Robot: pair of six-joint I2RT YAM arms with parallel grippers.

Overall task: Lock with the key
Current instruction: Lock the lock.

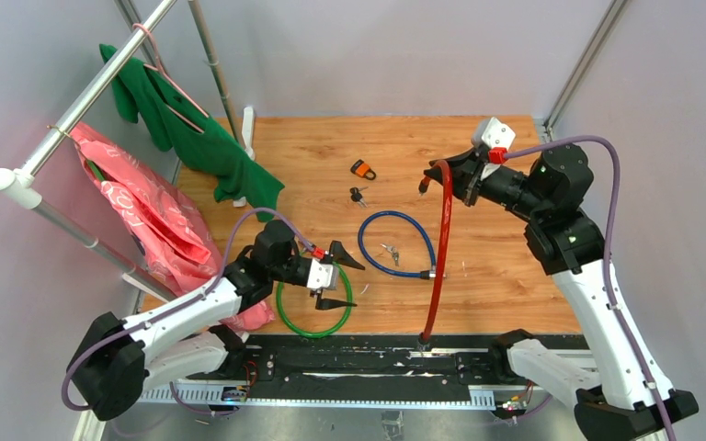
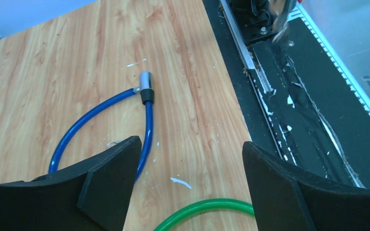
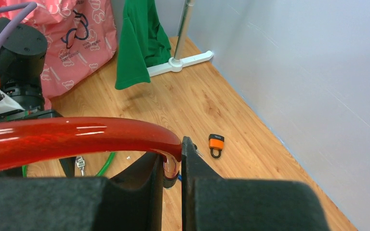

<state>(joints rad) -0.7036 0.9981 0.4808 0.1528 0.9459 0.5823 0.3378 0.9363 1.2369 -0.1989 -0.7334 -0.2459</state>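
Right gripper (image 1: pixel 437 176) raised at narrow opening, clamped near one end of the red cable lock (image 1: pixel 439 266), whose other end hangs to the table's (image 1: pixel 515 276) near edge; left gripper (image 1: pixel 347 283) spread wide and empty over the green cable lock (image 1: pixel 317 333). Between the arms lies the blue cable lock (image 1: pixel 362 243). Count: three cable locks, one orange padlock (image 1: pixel 362 169), and three key sets, one (image 1: pixel 390 250) inside the blue loop, another just beyond it, the third by the green cable lock.
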